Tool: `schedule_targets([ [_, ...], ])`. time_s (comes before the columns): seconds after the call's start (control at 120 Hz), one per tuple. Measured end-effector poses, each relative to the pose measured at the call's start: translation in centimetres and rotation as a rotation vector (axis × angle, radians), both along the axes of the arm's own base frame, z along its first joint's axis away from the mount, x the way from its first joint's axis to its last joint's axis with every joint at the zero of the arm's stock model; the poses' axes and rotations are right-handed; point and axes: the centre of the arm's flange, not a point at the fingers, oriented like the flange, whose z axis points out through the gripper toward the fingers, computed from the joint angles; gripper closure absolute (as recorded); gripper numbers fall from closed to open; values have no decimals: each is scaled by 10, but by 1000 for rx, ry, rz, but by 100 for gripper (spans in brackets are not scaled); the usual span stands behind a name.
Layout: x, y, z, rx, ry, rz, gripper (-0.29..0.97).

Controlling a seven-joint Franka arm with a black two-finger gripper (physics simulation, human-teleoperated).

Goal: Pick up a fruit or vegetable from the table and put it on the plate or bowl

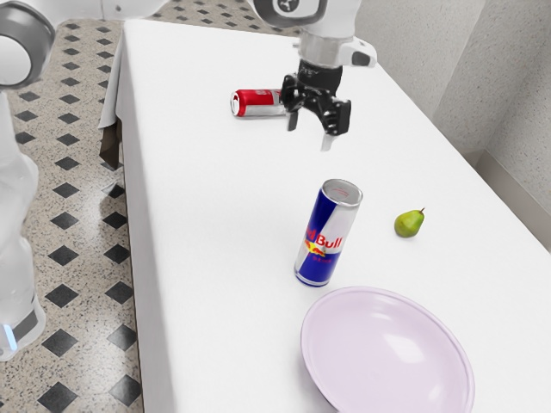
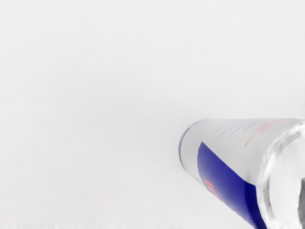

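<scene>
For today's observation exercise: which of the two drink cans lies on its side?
The red can, far from the pink plate, lies on its side; the blue-and-silver can next to the plate stands upright.

White bench [image 1: 198, 172] is carrying a red can [image 1: 256, 102] lying sideways, an upright blue can [image 1: 327, 232], a green pear [image 1: 409, 223], a lilac plate [image 1: 386, 351].

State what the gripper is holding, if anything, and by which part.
Nothing is held. The gripper hangs open above the table, nothing between its jaws; the pear lies on the table, apart from it.
</scene>
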Motion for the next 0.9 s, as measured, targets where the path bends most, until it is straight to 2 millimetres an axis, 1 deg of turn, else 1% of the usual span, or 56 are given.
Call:
schedule_targets([
  [0.058,-3,-8,3,-23,14,151,0],
  [0.158,-4,-10,4,-51,40,399,0],
  [0.217,-5,-16,5,-63,55,514,0],
  [0.275,-11,-25,12,-78,60,609,0],
  [0.333,-8,-25,13,-84,69,713,0],
  [0.417,14,-9,28,-101,39,866,0],
  [0.467,35,0,35,-108,14,949,0],
  [0.508,55,6,33,-108,1,1005,0],
  [0.542,69,0,30,-106,-5,1030,0],
  [0.608,96,-24,20,-106,-17,1044,0],
  [0.642,107,-32,13,-106,-18,1054,0],
  [0.717,127,-38,-3,-116,-23,1082,0],
  [0.758,134,-38,-7,-126,-34,1096,0],
  [0.85,141,-18,-6,-146,-61,1142,0],
  [0.9,146,-11,-10,-152,-69,1158,0],
])
